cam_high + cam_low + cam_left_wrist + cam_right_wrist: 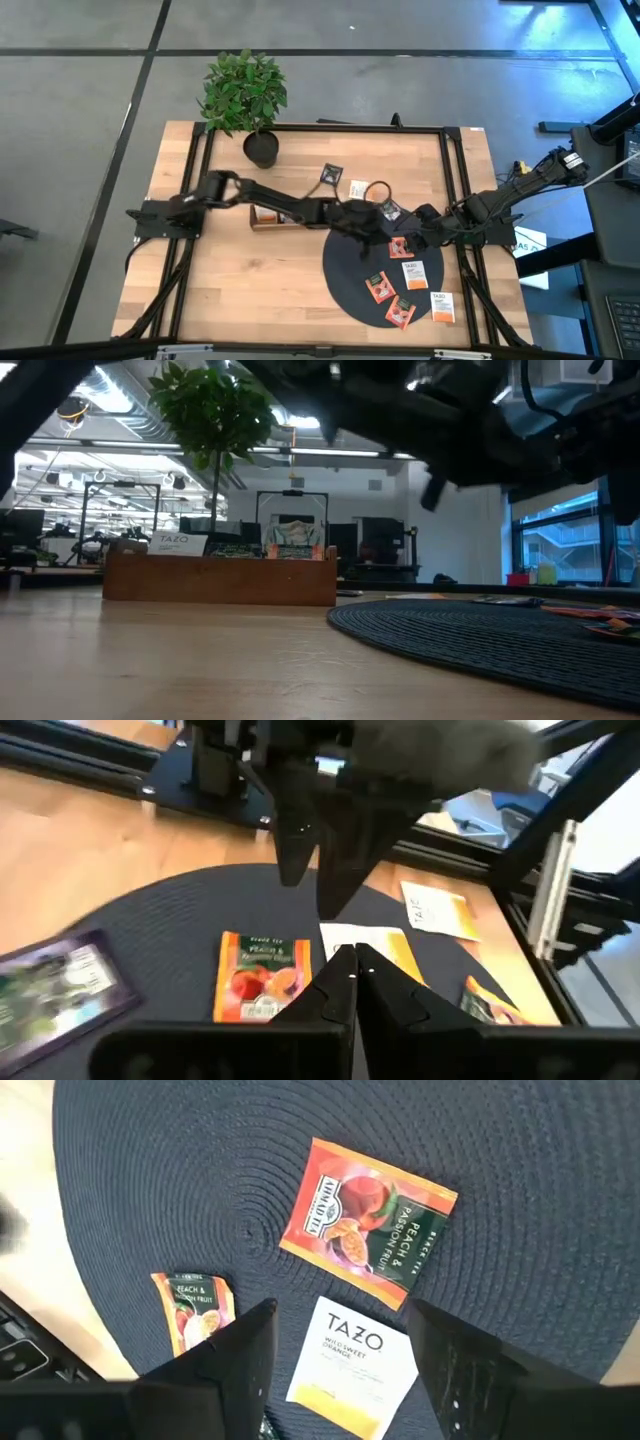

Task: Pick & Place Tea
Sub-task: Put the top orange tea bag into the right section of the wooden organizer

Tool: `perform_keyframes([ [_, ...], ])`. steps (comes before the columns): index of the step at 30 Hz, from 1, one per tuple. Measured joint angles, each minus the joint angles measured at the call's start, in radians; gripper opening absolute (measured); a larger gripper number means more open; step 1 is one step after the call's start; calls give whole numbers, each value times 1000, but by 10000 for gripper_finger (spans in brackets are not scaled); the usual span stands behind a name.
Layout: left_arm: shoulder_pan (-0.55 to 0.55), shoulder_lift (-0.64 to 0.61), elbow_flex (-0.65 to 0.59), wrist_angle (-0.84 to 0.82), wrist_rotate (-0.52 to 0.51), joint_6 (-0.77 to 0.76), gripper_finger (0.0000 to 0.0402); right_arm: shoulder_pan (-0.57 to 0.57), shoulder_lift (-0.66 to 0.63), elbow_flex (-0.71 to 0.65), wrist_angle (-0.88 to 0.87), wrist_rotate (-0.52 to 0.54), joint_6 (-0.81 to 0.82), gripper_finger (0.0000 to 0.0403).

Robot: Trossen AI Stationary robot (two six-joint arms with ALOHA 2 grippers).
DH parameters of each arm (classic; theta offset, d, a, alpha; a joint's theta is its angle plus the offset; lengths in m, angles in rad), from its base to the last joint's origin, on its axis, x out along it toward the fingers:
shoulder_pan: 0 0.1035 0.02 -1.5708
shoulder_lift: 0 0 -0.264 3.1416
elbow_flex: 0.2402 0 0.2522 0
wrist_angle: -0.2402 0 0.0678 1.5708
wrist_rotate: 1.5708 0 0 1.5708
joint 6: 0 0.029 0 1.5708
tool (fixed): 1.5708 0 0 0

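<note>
Several tea sachets lie flat on the black round mat [350, 265]: red-orange ones [400, 247] [378, 288] [400, 312] and white ones [413, 272] [442, 306]. More lie on the wood beyond the mat [332, 175] [358, 188]. My right gripper [342, 1312] hangs open above the mat, its fingers on either side of a white TAZO sachet [355, 1365], next to a peach sachet [365, 1220]. My left gripper [350, 960] is shut and hovers over the mat, a white sachet [375, 942] just beyond its tips and a peach sachet [262, 978] beside it.
The wooden tray [220, 575] stands on the table to the mat's left, under my left arm [280, 205], with sachets upright in it. A potted plant [248, 100] sits at the far edge. Both grippers are close together over the mat; the near left of the table is bare wood.
</note>
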Motion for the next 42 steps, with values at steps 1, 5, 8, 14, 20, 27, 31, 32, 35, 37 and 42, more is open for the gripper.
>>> perform_keyframes([
  [1,0,29,29,1,0,-8,1,0,0,0,1,-9,-1,225],
  [5,0,120,115,-17,-16,-12,1,0,0,0,2,-16,0,225],
  [8,0,153,142,-54,-47,-12,2,0,0,0,2,-15,0,225],
  [14,3,206,145,-58,-65,-42,1,0,0,0,0,20,0,225],
  [20,3,239,145,-56,-62,-64,1,0,5,0,0,39,49,225],
  [27,12,239,145,-49,-81,-63,1,0,76,0,21,38,144,225],
  [31,15,248,145,-28,-80,-62,2,0,138,0,23,37,166,225],
  [32,15,251,145,-29,-69,-62,1,0,151,0,31,33,174,225],
  [35,15,259,145,-18,-59,-51,2,0,183,0,68,30,177,225],
  [37,14,263,145,-31,-49,-29,2,0,200,0,93,30,183,225],
  [42,14,265,145,-76,-36,-8,2,1,224,0,104,30,209,225],
])
